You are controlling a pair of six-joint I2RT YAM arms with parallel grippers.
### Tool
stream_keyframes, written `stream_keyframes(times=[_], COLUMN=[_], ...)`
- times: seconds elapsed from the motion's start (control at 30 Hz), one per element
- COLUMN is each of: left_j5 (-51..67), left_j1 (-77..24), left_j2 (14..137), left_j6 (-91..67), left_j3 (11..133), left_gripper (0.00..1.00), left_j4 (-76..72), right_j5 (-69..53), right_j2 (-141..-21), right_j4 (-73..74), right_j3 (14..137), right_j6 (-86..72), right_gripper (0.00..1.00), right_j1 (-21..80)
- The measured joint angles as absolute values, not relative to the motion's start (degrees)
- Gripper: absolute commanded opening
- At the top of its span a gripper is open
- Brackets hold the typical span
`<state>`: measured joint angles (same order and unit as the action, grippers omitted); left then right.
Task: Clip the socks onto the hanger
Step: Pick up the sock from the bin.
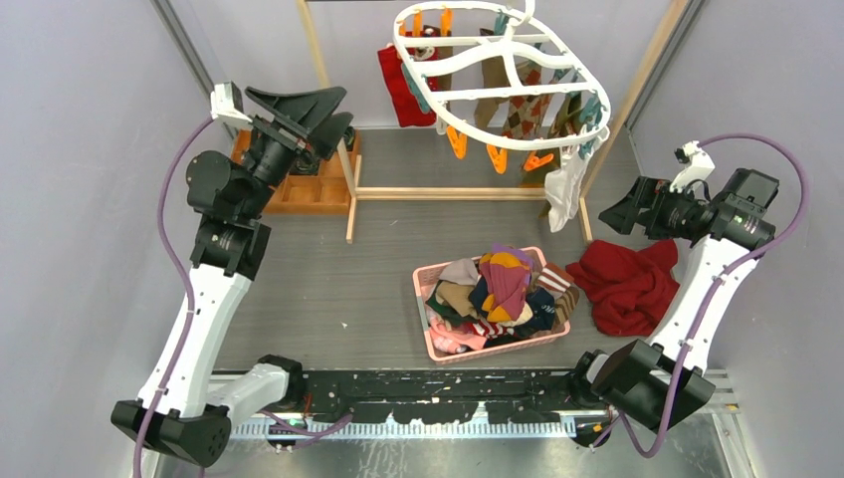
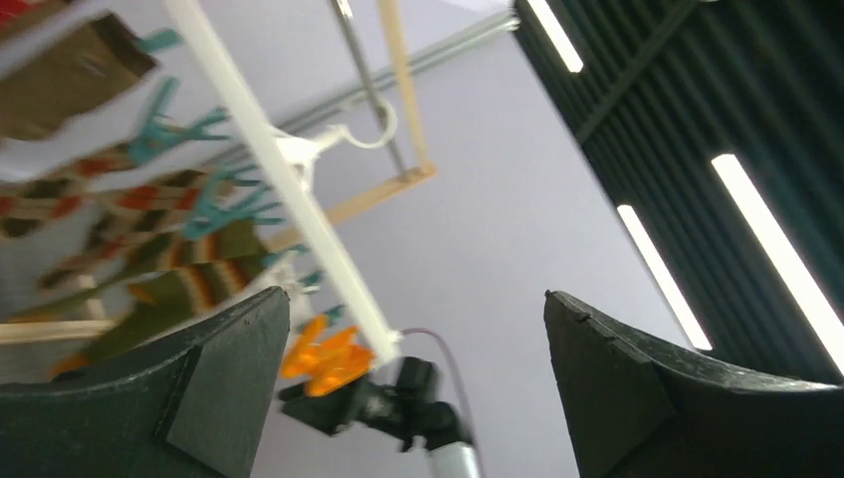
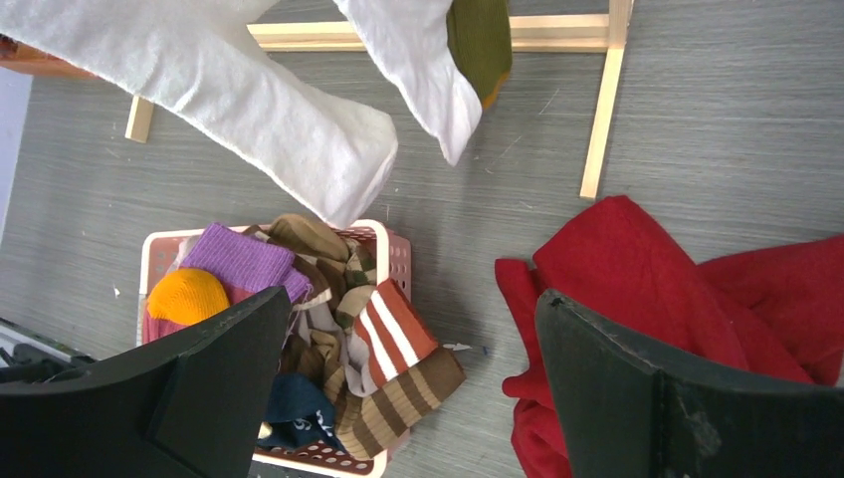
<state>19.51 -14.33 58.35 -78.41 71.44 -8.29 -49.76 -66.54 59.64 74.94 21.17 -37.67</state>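
Observation:
The white oval hanger (image 1: pixel 498 92) hangs at the back with orange and teal clips. Several socks hang from it, among them a white one (image 1: pixel 563 189) at its right end. More socks (image 1: pixel 503 289) are heaped in a pink basket (image 1: pixel 423 299). My left gripper (image 1: pixel 333 115) is open, raised left of the hanger and empty; its view looks up at the hanger bar (image 2: pixel 289 179), an orange clip (image 2: pixel 323 358) and hanging striped socks (image 2: pixel 149 289). My right gripper (image 1: pixel 617 211) is open and empty, right of the white socks (image 3: pixel 249 100), above the floor just behind the red cloth.
A plain red cloth (image 1: pixel 632 284) lies right of the basket. The wooden rack's base rails (image 1: pixel 448 192) run across the back of the table. A wooden compartment box (image 1: pixel 299 189) sits at the back left, under the left arm.

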Motion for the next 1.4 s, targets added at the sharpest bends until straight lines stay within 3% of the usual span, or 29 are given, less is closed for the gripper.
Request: stream_keyframes(times=[0.3,0.7,1.23,1.4], left_j5=[19.3,21.1,23.1,23.2], left_j1=[-20.0,-20.4,-20.8,-20.8], left_j2=[61.8,58.6,59.6,57.0], left_j6=[-90.3,-97.3,-96.3,-90.7], left_j3=[80.7,77.4,77.5,71.2], left_gripper=[1.0,1.0,1.0,1.0], left_j4=[-10.1,-13.7,-13.8,-12.1], right_j5=[-49.8,-49.6,-49.1,-49.1], right_j2=[-65.8,-61.7,-61.7,-61.5], right_j4=[59.6,57.8,60.1,65.6], right_j3=[71.0,68.4,68.9,72.8], right_j6=[18.9,16.1,17.4,22.1], right_gripper=[1.0,1.0,1.0,1.0], right_j1=[-37.7,-37.7,-37.7,-37.7])
